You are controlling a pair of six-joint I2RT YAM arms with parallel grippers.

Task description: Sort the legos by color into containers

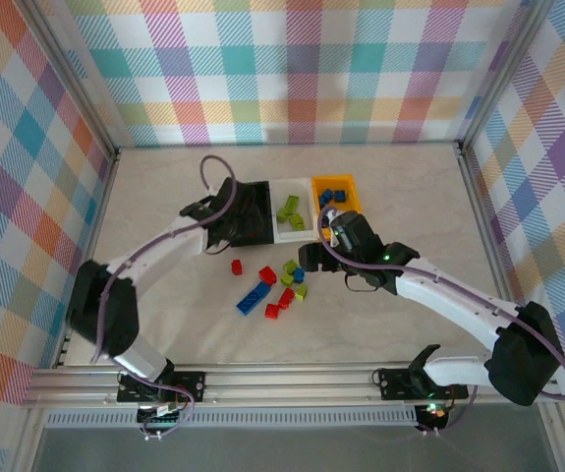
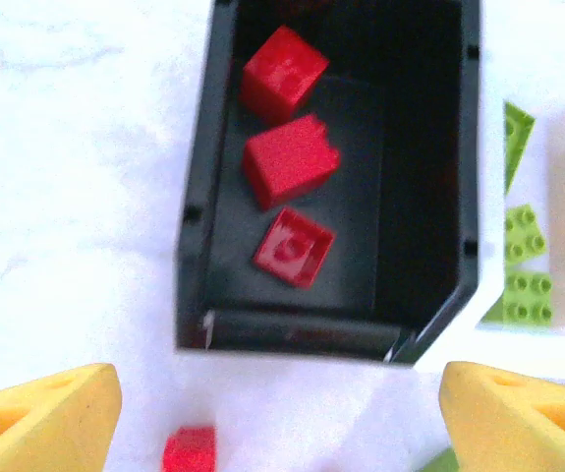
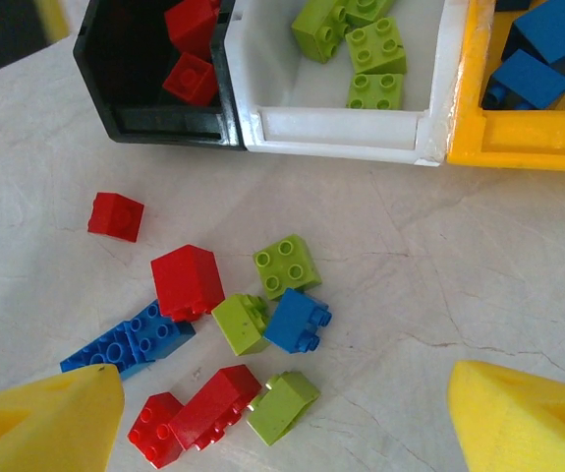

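My left gripper (image 2: 282, 413) hangs open over the near end of the black bin (image 2: 198, 197), with nothing between its fingers. Three red legos (image 2: 290, 159) lie inside that bin. The white bin (image 3: 336, 126) beside it holds lime legos (image 3: 375, 47), and the orange-yellow bin (image 3: 518, 152) holds blue ones (image 3: 528, 79). My right gripper (image 3: 282, 423) is open above a loose pile on the table: a red block (image 3: 188, 281), a long blue one (image 3: 130, 344), a small blue one (image 3: 297, 321), lime ones (image 3: 287, 265) and a flat red piece (image 3: 117, 215).
From above, the three bins (image 1: 292, 237) stand in a row at mid-table, and the loose pile (image 1: 267, 285) lies just in front of them. Plaid walls (image 1: 292, 79) close in the back and both sides. One red lego (image 2: 189, 450) lies on the table below the left gripper.
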